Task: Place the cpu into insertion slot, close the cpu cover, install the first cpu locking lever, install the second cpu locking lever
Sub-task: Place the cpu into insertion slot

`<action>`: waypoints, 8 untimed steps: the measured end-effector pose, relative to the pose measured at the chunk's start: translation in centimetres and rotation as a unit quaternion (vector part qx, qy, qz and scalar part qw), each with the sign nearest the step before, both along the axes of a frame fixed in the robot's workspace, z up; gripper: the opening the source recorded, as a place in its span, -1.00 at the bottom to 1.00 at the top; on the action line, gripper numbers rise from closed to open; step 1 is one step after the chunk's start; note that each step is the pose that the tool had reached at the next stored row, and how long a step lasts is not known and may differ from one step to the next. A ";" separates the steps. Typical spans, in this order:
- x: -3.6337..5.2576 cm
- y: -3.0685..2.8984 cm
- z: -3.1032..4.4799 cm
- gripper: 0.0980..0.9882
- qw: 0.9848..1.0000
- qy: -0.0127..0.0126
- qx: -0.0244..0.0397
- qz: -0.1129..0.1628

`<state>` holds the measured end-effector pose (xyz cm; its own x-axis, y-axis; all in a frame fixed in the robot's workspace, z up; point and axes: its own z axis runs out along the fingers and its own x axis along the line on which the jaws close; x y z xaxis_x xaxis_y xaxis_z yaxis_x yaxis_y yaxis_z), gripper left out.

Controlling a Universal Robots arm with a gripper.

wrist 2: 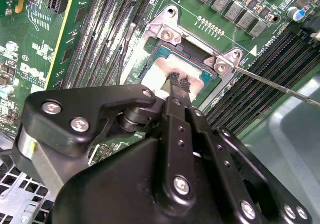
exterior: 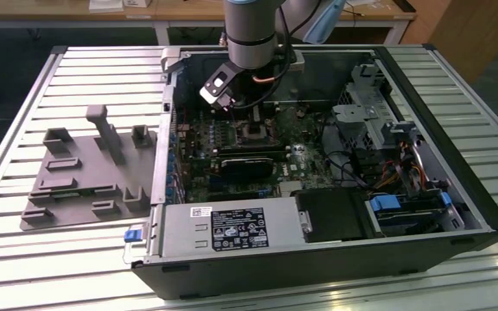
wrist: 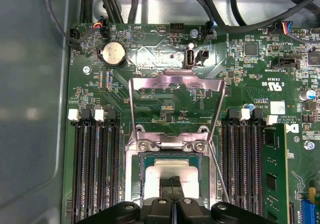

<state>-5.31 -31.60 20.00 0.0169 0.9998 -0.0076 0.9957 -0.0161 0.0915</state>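
directly under the gripper (wrist 2: 179, 82) lies the cpu (wrist 2: 159, 70), seated in the insertion slot (wrist 2: 170, 48) on the green motherboard (wrist 2: 90, 44). the gripper's fingers are pinched together with no gap and grip nothing. their black tips are down at the chip's top face. in the first wrist view the cpu (wrist: 159, 176) is a flat square with a pale silver-grey metal top, set inside the slot's silver rim. the cpu cover (wrist: 175, 76) stands swung open off the slot, with board visible through its large square window. a thin locking lever (wrist: 218, 169) angles up just beside the slot. in the exterior view the gripper (exterior: 251, 115) hangs inside the open computer case (exterior: 318, 259), at its far end, toward the exterior view's left.
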 end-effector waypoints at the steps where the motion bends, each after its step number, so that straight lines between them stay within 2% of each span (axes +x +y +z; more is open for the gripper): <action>1: 0.00 0.00 0.00 -0.98 1.000 0.000 0.000 0.000; 8: 0.00 0.00 -0.01 -0.98 1.000 0.000 -0.001 0.000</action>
<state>-5.31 -31.60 19.99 0.0178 0.9998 -0.0086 0.9957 -0.0169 0.0914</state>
